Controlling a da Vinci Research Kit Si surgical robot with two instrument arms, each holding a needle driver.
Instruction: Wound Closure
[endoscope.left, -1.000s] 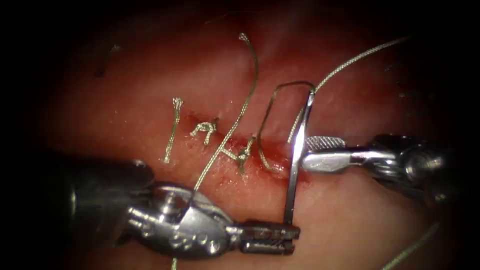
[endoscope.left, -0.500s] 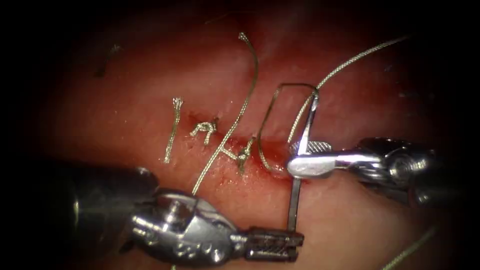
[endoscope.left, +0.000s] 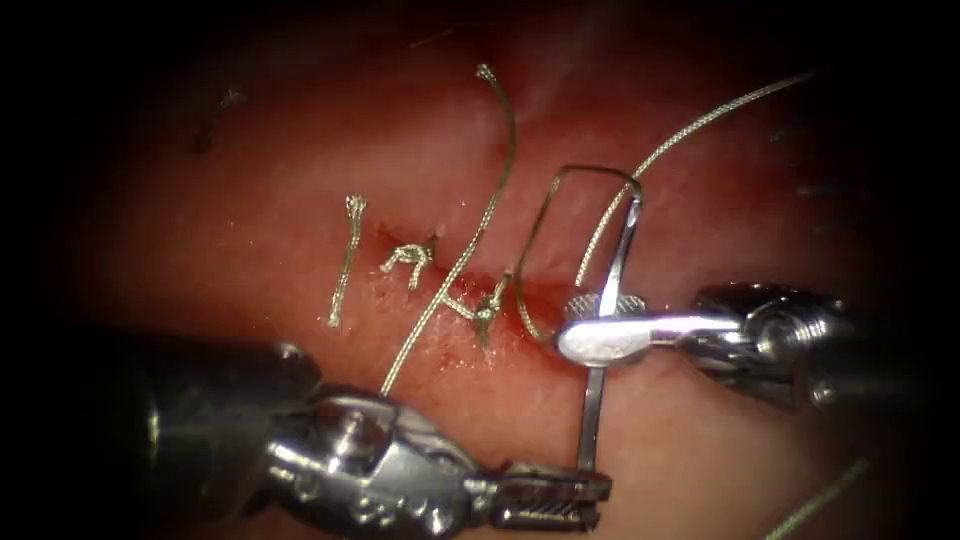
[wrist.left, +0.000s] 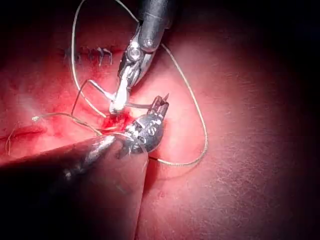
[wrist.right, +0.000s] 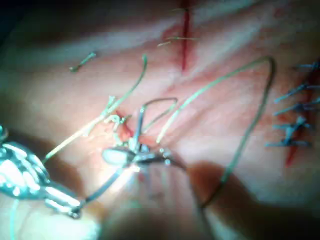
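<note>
Needle (endoscope.left: 600, 330): gripped near its tip by left tool (endoscope.left: 580, 490), jaws clenched; clasped mid-curve, apparently, by right tool (endoscope.left: 590, 335). Risk: needle bent by opposed pulls.

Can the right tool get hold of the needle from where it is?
Probably yes: the right tool already lies across the needle mid-curve with nothing between them. The left tool holds the needle's lower end.

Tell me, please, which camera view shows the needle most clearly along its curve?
The endoscope view: the needle runs from the left tool, gripping one end, past the right tool to its thread end. In the left wrist view it looks short; in the right wrist view it is blurred.
</note>
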